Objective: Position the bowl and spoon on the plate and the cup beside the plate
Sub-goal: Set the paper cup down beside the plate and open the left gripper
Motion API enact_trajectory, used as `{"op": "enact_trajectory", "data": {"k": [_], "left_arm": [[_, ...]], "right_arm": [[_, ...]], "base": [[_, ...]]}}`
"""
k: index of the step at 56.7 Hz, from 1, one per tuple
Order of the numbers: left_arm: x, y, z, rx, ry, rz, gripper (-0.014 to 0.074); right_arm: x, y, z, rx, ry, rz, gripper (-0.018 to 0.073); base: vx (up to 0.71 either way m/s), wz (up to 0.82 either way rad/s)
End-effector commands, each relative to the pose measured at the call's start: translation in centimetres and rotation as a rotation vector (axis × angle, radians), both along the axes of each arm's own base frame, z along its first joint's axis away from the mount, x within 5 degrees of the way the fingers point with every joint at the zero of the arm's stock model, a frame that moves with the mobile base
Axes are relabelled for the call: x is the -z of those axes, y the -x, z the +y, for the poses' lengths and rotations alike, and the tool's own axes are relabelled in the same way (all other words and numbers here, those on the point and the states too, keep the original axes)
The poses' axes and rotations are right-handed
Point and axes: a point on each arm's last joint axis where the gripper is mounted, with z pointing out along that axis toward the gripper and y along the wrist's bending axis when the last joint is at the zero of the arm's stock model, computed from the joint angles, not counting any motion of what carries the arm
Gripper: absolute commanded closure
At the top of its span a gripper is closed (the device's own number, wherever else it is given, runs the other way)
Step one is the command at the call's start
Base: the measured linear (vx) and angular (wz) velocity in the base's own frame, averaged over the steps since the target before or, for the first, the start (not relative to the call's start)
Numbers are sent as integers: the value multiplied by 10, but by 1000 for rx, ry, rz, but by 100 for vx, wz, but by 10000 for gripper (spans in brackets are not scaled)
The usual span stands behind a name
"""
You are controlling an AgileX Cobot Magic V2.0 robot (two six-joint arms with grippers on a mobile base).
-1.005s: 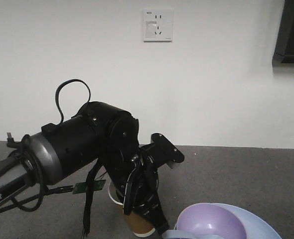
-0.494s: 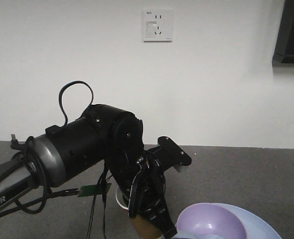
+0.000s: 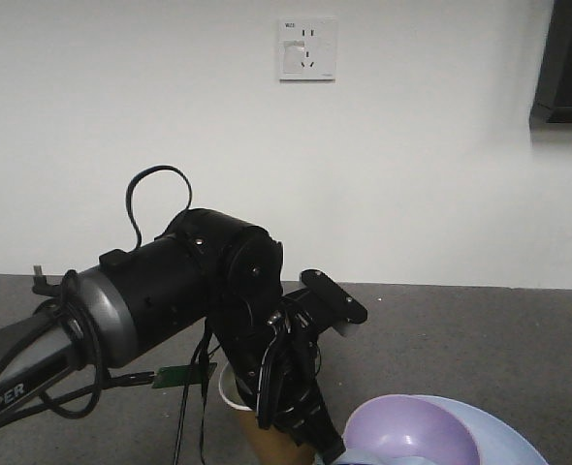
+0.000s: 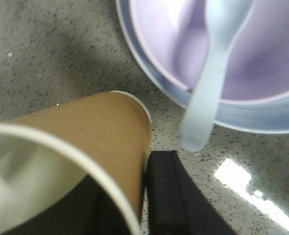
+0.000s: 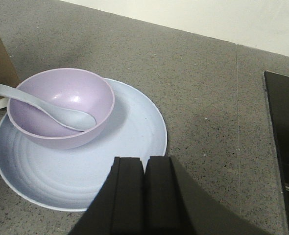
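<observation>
The bowl (image 5: 61, 107) sits on the plate (image 5: 130, 147), toward its left side, with the spoon (image 5: 41, 105) lying scoop-down inside it, handle over the rim. Just beside the plate stands the cup (image 4: 93, 147), clasped by the left gripper (image 3: 286, 412). The right gripper (image 5: 144, 196) hangs closed and empty.

White letters reading "PIPER" run along the left arm (image 3: 15, 397) near the lower left corner of the front view. The wall socket plate (image 3: 307, 47) carries a tiny mark at its top-left, too small to read.
</observation>
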Motion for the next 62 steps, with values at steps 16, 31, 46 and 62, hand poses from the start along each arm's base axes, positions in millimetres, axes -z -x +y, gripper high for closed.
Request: {"op": "enact_trajectory", "data": {"k": [16, 31, 46, 62], "left_arm": [[-34, 8, 5, -16, 70, -66, 159], [-36, 8, 6, -16, 75, -72, 159], [-51, 14, 11, -16, 100, -98, 159], [-76, 24, 20, -17, 156, -157, 160]], "right_arm": [[-15, -3, -1, 9, -4, -100, 568], [-15, -3, -1, 9, -4, -100, 568], [-15, -3, -1, 9, -4, -100, 568], [-15, -3, -1, 9, -4, -100, 568]], "base": [[0, 0], [0, 0], [0, 0], [0, 0]]}}
